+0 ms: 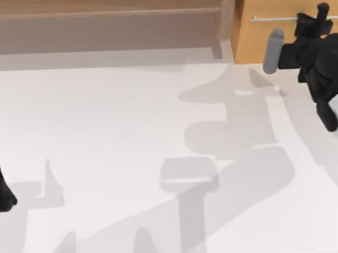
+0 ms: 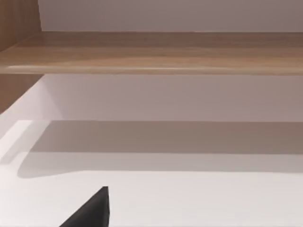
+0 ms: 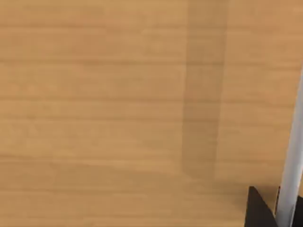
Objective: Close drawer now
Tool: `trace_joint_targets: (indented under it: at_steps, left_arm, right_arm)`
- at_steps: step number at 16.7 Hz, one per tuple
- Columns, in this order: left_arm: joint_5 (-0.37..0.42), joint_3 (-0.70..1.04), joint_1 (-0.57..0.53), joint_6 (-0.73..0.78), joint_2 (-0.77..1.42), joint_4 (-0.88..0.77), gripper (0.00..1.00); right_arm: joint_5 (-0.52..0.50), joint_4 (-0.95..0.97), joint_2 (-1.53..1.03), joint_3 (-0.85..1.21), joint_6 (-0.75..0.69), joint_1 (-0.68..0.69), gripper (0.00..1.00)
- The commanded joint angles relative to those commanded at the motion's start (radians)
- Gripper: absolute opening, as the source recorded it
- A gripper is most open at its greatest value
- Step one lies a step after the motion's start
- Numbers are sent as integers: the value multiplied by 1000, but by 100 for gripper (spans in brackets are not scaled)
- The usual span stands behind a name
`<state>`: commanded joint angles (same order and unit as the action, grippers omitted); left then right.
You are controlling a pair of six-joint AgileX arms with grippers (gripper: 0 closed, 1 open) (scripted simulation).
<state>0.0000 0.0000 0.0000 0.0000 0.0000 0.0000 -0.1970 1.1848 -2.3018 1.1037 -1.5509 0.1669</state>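
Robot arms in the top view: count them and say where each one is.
2. The right arm is at the table's far right, its pincer at the drawer front's silver bar handle. The left arm sits parked at the left edge, mostly cropped.
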Motion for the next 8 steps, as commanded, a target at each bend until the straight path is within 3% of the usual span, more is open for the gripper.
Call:
trace_joint_targets:
  at_steps: [8]
  left_arm:
    - [0,0,0,0,0,0,100]
  right_arm:
    - [0,0,0,0,0,0,90]
